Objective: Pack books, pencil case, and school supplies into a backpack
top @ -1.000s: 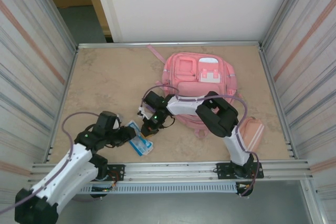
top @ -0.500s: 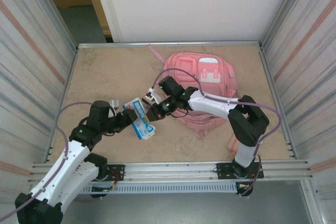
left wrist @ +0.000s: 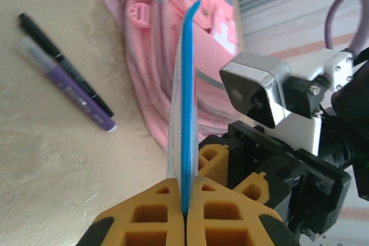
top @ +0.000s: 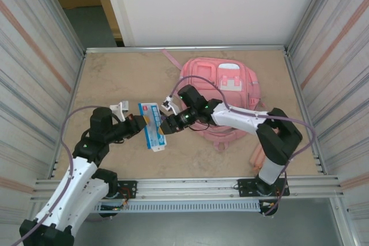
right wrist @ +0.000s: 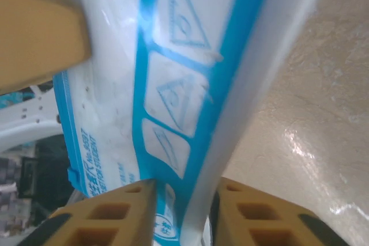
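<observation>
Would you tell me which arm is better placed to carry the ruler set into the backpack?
Right, probably. The right gripper has its jaws either side of the ruler set, and the backpack lies close by that arm. The left gripper pinches the ruler set but sits farther from the bag.

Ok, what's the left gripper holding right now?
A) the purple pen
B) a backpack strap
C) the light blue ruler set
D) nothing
C: in the left wrist view the left gripper is shut on the edge of the ruler set, while the purple pen lies on the table.
</observation>
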`<state>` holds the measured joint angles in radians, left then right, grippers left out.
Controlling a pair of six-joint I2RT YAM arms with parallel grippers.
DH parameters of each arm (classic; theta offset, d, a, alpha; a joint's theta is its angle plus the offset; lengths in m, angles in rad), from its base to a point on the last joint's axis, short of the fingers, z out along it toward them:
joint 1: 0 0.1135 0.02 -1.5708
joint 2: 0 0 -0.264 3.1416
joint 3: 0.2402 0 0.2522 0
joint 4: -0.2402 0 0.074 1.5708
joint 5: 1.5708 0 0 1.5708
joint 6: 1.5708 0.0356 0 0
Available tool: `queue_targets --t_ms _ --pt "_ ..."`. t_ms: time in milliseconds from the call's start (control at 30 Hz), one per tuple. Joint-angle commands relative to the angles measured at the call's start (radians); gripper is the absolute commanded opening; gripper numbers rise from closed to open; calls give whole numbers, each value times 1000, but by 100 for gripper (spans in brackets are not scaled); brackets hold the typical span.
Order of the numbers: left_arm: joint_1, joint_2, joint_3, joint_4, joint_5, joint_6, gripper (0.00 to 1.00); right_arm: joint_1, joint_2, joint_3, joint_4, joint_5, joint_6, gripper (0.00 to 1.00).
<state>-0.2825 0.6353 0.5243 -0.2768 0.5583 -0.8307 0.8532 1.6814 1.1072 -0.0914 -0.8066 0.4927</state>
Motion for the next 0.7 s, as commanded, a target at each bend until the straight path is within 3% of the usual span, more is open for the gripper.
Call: queue_targets --t_ms 0,100,233,333,433,533,667 --pt "3 -9 25 146 128 54 0 -23 -157 -75 125 79 11 52" --pt "4 29 33 242 200 33 0 -37 -235 -130 185 112 14 60" --pt "4 76 51 382 328 -42 0 -37 -273 -173 296 59 75 66" --pt "2 95 59 470 410 -76 0 -27 -268 -138 300 -3 109 74" --pt "2 107 62 553 464 -122 0 -3 -289 -112 294 12 118 75" --pt "3 94 59 556 472 -110 0 -17 -326 -123 336 7 151 68" --pt "3 97 72 484 462 -63 0 -40 -379 -150 414 -3 225 36"
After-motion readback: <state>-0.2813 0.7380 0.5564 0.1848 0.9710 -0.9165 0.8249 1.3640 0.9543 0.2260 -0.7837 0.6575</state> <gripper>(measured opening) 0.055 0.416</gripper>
